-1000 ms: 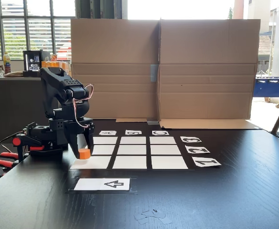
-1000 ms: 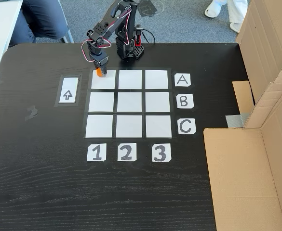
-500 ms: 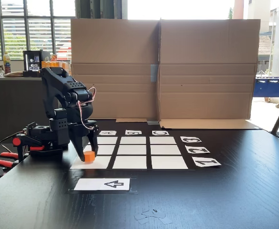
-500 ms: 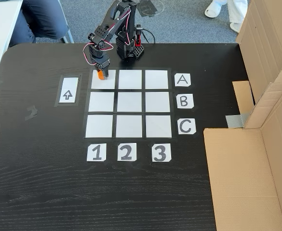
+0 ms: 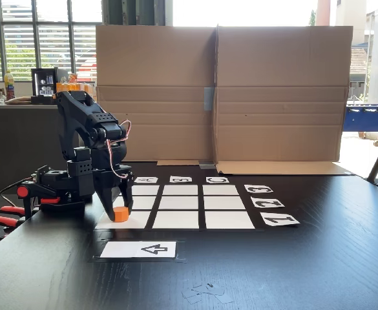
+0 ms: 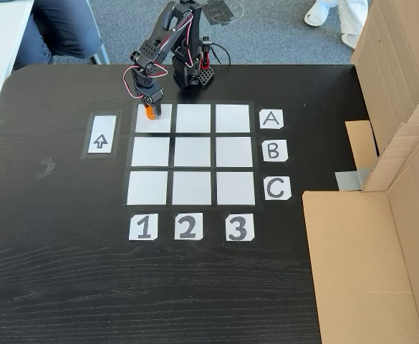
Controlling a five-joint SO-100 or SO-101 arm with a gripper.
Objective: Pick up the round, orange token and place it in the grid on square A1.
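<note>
The orange token (image 5: 121, 214) rests on square A1 (image 5: 137, 220), the white corner cell nearest the arm's base, toward that cell's left edge. From above, the token (image 6: 150, 112) lies on the upper left part of square A1 (image 6: 159, 123). My black gripper (image 5: 119, 206) points down over it, gripping it, with one finger on each side of the token. The gripper (image 6: 150, 106) partly covers the token in the high fixed view. The grid (image 5: 182, 203) of white cells spreads to the right, and the grid (image 6: 191, 150) carries the labels A B C and 1 2 3.
A white arrow card (image 5: 139, 249) lies in front of the grid; the same arrow card (image 6: 101, 135) sits left of it from above. A large cardboard box (image 5: 221, 90) walls the back. Red clamps (image 5: 1, 220) hold the arm's base at the table edge.
The gripper barely moved with the token at the corner cell and its jaws stayed closed on it; the token now rests on the cell.
</note>
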